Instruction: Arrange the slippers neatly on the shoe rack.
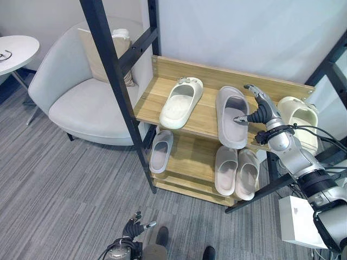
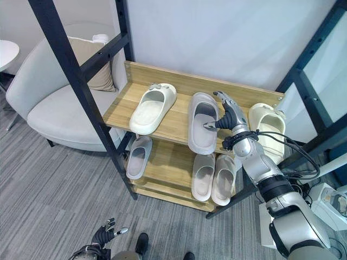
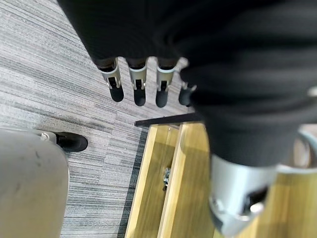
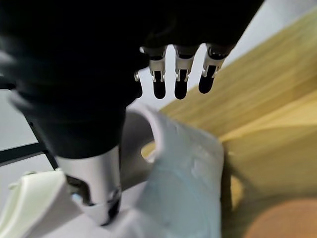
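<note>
Your wooden shoe rack carries three slippers up top and three below; the grey slipper lies on the top shelf, heel overhanging the front edge. Your right hand rests at its strap, fingers straight, thumb inside the opening. It looks light, soft foam: pinch the strap. Your left hand hangs relaxed over the carpet.

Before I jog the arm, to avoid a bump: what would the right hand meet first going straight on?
Probably the shoe rack's back board; the right hand points over the grey slipper toward it.
</note>
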Tool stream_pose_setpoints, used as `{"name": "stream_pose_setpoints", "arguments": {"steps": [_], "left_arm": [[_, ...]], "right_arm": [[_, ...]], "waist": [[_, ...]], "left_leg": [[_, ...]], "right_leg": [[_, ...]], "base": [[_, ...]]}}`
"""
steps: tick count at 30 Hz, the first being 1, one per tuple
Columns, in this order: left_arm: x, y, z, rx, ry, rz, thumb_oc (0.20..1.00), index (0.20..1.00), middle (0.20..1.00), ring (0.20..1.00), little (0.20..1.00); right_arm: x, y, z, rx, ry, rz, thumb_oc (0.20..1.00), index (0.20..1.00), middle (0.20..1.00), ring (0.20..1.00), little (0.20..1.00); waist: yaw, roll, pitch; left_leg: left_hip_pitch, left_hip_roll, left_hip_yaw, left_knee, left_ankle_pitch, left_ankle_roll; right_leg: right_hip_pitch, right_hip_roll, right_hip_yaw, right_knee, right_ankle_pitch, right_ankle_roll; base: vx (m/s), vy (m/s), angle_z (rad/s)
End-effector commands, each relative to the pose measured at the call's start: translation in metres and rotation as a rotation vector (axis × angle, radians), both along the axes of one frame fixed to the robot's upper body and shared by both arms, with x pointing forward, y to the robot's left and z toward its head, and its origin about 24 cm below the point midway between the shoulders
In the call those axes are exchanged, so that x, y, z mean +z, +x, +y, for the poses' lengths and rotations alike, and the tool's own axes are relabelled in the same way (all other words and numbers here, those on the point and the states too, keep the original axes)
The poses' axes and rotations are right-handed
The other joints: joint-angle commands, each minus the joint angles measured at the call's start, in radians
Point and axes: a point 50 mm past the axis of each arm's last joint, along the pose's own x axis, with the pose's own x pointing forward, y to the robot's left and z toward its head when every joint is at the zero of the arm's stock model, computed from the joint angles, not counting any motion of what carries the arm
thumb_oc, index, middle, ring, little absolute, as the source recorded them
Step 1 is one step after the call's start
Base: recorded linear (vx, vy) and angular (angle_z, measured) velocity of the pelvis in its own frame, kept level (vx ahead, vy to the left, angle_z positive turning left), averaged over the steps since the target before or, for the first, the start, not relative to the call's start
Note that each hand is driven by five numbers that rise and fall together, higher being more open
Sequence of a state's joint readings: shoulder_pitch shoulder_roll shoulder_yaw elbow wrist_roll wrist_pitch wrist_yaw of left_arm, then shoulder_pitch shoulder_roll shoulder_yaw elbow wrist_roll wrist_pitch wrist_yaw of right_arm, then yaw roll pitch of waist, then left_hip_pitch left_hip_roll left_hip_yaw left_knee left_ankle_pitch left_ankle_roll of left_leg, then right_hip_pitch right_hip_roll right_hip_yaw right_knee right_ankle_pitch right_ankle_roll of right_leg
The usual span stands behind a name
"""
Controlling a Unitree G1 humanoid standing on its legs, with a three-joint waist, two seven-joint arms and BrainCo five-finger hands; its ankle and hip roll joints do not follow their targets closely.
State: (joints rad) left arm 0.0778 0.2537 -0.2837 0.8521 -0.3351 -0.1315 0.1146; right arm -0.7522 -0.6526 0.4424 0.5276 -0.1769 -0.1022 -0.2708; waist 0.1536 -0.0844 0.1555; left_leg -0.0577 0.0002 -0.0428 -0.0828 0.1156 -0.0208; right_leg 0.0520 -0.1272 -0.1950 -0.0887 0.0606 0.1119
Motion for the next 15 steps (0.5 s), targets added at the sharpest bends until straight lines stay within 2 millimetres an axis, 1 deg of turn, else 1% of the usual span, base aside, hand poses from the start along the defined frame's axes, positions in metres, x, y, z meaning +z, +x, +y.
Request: {"name": "stream_pose_setpoints", "arguments": {"steps": [1, 2, 3, 4, 9, 13, 14, 15], "left_arm": [[0.0067, 0.0216, -0.0046, -0.051, 0.017, -0.066, 1.0, 1.0, 1.0, 1.0, 1.0], [0.0079, 0.0234, -0.0051, -0.05, 0.014, -0.075, 1.0, 1.0, 1.0, 1.0, 1.0], [0.0087, 0.0244, -0.0063, -0.054, 0.013, -0.082, 1.0, 1.0, 1.0, 1.0, 1.0], [0.0085, 0.0245, -0.0062, -0.058, 0.015, -0.079, 1.0, 1.0, 1.0, 1.0, 1.0], [0.0071, 0.0256, -0.0098, -0.066, 0.018, -0.072, 1.0, 1.0, 1.0, 1.0, 1.0], [0.0064, 0.0238, -0.011, -0.059, 0.013, -0.07, 1.0, 1.0, 1.0, 1.0, 1.0], [0.0062, 0.0232, -0.0101, -0.058, 0.018, -0.068, 1.0, 1.0, 1.0, 1.0, 1.0], [0.0062, 0.023, -0.0101, -0.059, 0.018, -0.067, 1.0, 1.0, 1.0, 1.0, 1.0]], "right_arm": [[0.0494, 0.0158, -0.003, -0.061, -0.025, -0.15, 0.322, 0.322, 0.322, 0.322, 0.322], [0.0491, 0.0173, -0.0032, -0.07, -0.01, -0.151, 0.2, 0.2, 0.2, 0.2, 0.2], [0.0476, 0.0196, -0.0058, -0.092, 0.004, -0.145, 0.2, 0.2, 0.2, 0.2, 0.2], [0.0501, 0.0227, -0.0053, -0.104, 0.029, -0.147, 0.2, 0.2, 0.2, 0.2, 0.2], [0.0479, 0.0255, -0.0046, -0.113, 0.067, -0.133, 0.2, 0.2, 0.2, 0.2, 0.2], [0.0483, 0.0211, 0.0012, -0.071, 0.047, -0.148, 0.2, 0.2, 0.2, 0.2, 0.2], [0.0526, 0.0175, 0.0032, -0.053, 0.041, -0.176, 0.2, 0.2, 0.2, 0.2, 0.2], [0.0524, 0.0173, 0.0029, -0.054, 0.041, -0.175, 0.2, 0.2, 0.2, 0.2, 0.2]], "waist": [[0.061, -0.021, 0.035], [0.065, -0.021, 0.037], [0.07, -0.018, 0.04], [0.076, -0.018, 0.046], [0.08, -0.012, 0.048], [0.068, -0.008, 0.041], [0.063, -0.007, 0.038], [0.064, -0.007, 0.038]], "left_leg": [[0.031, -0.002, -0.015, -0.004, -0.088, -0.005], [0.028, -0.002, -0.016, -0.004, -0.087, -0.005], [0.023, -0.003, -0.019, -0.004, -0.086, -0.004], [0.017, -0.005, -0.022, -0.004, -0.082, -0.005], [0.015, -0.007, -0.026, -0.004, -0.081, -0.005], [0.026, -0.008, -0.029, -0.004, -0.084, -0.005], [0.03, -0.007, -0.029, -0.004, -0.086, -0.005], [0.03, -0.007, -0.029, -0.004, -0.086, -0.005]], "right_leg": [[0.026, -0.04, -0.011, 0.001, -0.035, 0.05], [0.023, -0.04, -0.012, 0.001, -0.033, 0.05], [0.019, -0.041, -0.014, 0.001, -0.031, 0.05], [0.013, -0.041, -0.017, 0.001, -0.03, 0.051], [0.015, -0.045, -0.023, 0.001, -0.031, 0.051], [0.027, -0.046, -0.028, 0.001, -0.035, 0.052], [0.029, -0.045, -0.029, 0.001, -0.036, 0.052], [0.03, -0.045, -0.029, 0.001, -0.036, 0.052]], "base": [[-0.01, 0.027, 0.04], [-0.01, 0.02, 0.08], [-0.02, 0.024, 0.03], [0.0, 0.0, 0.0], [0.0, 0.011, 0.04], [0.01, 0.004, 0.04], [0.0, 0.0, 0.0], [0.0, 0.0, 0.0]]}}
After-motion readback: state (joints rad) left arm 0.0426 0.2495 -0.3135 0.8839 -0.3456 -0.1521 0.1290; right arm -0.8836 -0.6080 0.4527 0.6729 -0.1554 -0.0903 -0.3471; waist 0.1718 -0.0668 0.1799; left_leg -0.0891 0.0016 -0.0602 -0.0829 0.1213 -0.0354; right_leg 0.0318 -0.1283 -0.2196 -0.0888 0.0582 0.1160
